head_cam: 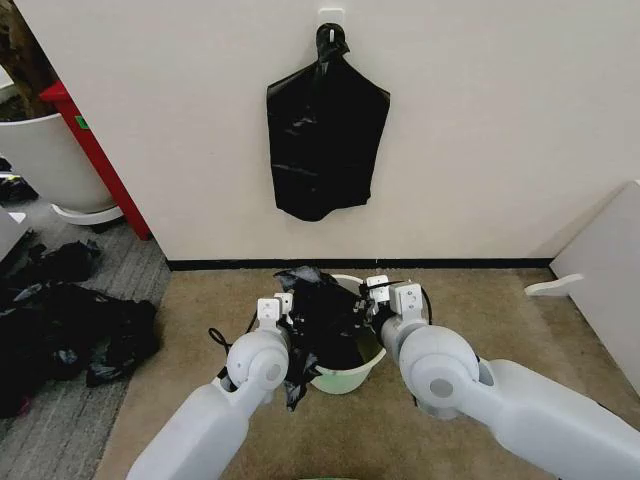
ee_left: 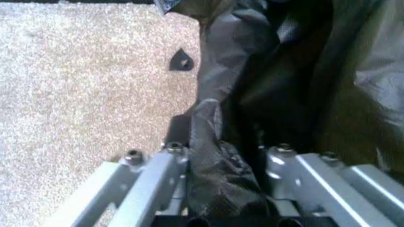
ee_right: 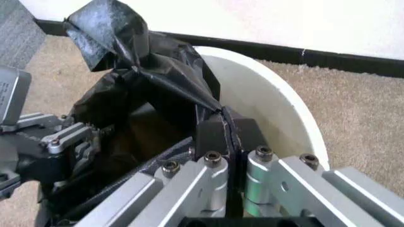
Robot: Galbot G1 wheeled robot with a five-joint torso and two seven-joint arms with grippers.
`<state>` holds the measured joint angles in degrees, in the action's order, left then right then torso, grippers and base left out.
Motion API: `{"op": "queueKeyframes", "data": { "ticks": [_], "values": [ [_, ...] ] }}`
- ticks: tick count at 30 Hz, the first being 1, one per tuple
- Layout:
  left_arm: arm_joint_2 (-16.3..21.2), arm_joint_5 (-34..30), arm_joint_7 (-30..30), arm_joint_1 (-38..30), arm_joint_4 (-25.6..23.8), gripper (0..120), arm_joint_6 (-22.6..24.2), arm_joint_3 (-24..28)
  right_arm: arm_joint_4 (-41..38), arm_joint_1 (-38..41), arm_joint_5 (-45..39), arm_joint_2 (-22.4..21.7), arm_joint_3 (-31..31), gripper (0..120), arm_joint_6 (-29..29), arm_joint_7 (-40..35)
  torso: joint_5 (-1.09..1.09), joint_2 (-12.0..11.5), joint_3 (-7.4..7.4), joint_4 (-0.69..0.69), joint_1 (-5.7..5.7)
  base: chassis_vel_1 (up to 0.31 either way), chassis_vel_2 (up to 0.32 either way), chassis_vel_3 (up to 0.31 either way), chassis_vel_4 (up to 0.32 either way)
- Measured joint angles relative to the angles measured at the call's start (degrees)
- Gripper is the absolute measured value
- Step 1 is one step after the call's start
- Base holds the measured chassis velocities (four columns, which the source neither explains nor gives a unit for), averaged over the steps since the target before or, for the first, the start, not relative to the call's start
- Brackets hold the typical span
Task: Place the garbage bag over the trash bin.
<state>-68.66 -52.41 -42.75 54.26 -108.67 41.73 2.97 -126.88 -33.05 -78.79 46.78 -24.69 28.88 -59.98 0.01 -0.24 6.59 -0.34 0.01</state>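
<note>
Fingers of the left gripper [head_cam: 284,301] are closing on one edge of the garbage bag [head_cam: 325,320], which sags half inside the trash bin [head_cam: 345,378] on the carpet, while the right gripper [head_cam: 377,288] clamps the opposite edge at the bin's rim.

The garbage bag [head_cam: 325,318], thin, glossy, wrinkled black plastic, is bunched over the trash bin [head_cam: 352,377], a small round cream-white bucket standing upright on the carpet between the left gripper [head_cam: 283,304] and the right gripper [head_cam: 374,290]. The right gripper pinches a fold of the bag's edge, the left is still closing on one; the bin's far rim beside the right gripper is bare
</note>
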Motion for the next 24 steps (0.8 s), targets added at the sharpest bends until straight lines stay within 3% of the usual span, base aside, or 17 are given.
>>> {"op": "queueKeyframes", "data": {
  "ticks": [3, 6, 24],
  "values": [
    [-0.2, 0.2, 0.1, 0.5, 0.1, 7, -0.8, 0.0, -0.9, -0.7, 0.1, -0.4, 0.5, 0, 0.0, 0.0, 0.0, 0.0, 0.0, 0.0, 0.0, 0.0, 0.0, 0.0, 0.0],
    [-0.5, 0.6, 0.2, 1.1, 0.1, 2, -1.7, -0.1, -2.2, -1.9, 0.5, -1.2, 1.7, 0, 0.0, 0.4, -0.01, 0.0, 0.0, 0.0, 0.0, 0.0, 0.0, 0.0, 0.0],
    [-0.4, 1.7, 0.5, 4.2, -3.3, 2, -4.7, -1.5, -6.1, -8.6, 2.9, -4.0, 8.2, 0, 0.0, 3.3, -0.01, 0.0, 0.01, -0.01, 0.0, 0.0, 0.0, 0.0, 0.0]
  ]
}}
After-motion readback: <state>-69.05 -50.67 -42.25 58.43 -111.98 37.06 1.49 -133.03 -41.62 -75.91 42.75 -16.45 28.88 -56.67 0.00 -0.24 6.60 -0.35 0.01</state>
